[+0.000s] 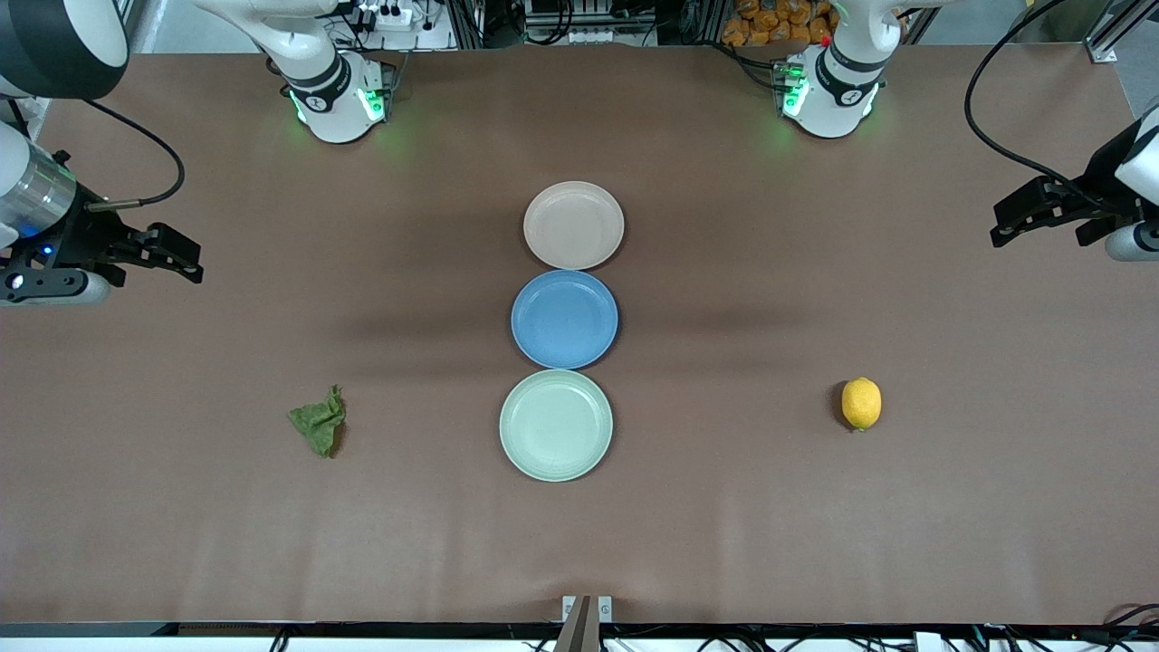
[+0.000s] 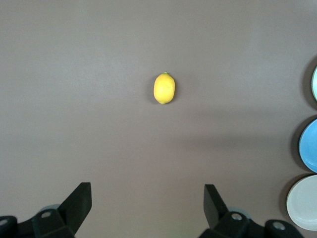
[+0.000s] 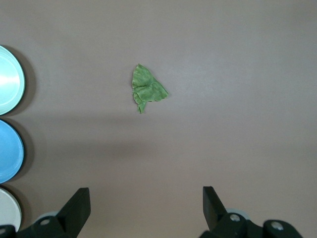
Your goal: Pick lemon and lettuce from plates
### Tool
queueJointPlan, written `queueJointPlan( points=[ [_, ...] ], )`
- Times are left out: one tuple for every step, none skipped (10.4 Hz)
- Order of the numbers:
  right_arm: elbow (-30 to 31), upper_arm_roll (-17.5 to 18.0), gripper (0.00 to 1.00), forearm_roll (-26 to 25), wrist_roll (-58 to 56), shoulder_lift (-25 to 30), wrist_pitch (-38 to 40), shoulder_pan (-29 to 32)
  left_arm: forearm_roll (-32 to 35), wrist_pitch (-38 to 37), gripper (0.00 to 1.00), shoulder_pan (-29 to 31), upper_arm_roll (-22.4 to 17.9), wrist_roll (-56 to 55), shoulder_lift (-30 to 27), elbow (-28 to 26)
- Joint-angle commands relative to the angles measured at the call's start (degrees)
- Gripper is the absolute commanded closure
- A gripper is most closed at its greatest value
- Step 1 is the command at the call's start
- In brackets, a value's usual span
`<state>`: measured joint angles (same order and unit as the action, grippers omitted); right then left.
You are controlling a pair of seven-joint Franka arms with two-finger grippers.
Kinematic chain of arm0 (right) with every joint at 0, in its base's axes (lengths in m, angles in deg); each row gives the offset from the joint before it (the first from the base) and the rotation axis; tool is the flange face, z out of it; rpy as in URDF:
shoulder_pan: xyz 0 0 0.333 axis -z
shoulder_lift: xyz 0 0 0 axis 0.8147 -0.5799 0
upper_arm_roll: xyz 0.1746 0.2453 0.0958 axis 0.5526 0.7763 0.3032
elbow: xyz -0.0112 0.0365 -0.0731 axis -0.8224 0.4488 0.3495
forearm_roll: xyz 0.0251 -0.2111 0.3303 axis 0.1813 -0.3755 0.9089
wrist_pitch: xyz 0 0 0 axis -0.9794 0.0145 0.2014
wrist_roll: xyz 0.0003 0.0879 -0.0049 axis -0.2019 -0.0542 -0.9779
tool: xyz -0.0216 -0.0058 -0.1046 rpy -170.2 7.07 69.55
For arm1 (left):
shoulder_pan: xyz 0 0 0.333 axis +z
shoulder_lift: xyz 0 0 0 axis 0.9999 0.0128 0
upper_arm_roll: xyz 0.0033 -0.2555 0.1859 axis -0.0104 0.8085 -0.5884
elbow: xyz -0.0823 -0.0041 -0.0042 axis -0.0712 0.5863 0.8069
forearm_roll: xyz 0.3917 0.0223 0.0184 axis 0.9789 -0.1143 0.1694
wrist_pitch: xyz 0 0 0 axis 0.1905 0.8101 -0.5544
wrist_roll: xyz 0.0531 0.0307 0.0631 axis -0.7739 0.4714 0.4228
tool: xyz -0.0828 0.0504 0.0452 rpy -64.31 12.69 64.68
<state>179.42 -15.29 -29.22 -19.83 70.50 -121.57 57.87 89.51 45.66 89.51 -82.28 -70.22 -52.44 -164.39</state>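
The lemon (image 1: 861,403) lies on the bare table toward the left arm's end; it also shows in the left wrist view (image 2: 164,88). The lettuce (image 1: 320,421) lies on the table toward the right arm's end, also in the right wrist view (image 3: 146,89). The beige-pink plate (image 1: 573,225) and the mint green plate (image 1: 556,425) are empty. My left gripper (image 1: 1003,235) is open and empty, high over the table's end. My right gripper (image 1: 192,269) is open and empty, high over its own end of the table.
An empty blue plate (image 1: 564,319) sits between the two plates in a row down the table's middle. The plates' edges show in the left wrist view (image 2: 309,145) and the right wrist view (image 3: 9,148). Arm bases stand along the table's back edge.
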Motion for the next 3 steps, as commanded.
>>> queueJointPlan(
  points=[
    [1.9,-0.3,0.0,1.5,-0.2,1.9,-0.4,0.2,-0.9,-0.5,0.0,0.5,0.4,1.0,0.0,0.6],
    [1.8,-0.3,0.0,1.9,0.2,1.8,-0.1,0.2,-1.0,-0.5,0.0,0.5,0.4,1.0,0.1,0.6],
    [1.5,-0.3,0.0,1.9,0.5,1.6,0.2,0.2,-0.9,-0.3,0.0,0.5,0.4,1.0,0.2,0.6]
  ],
)
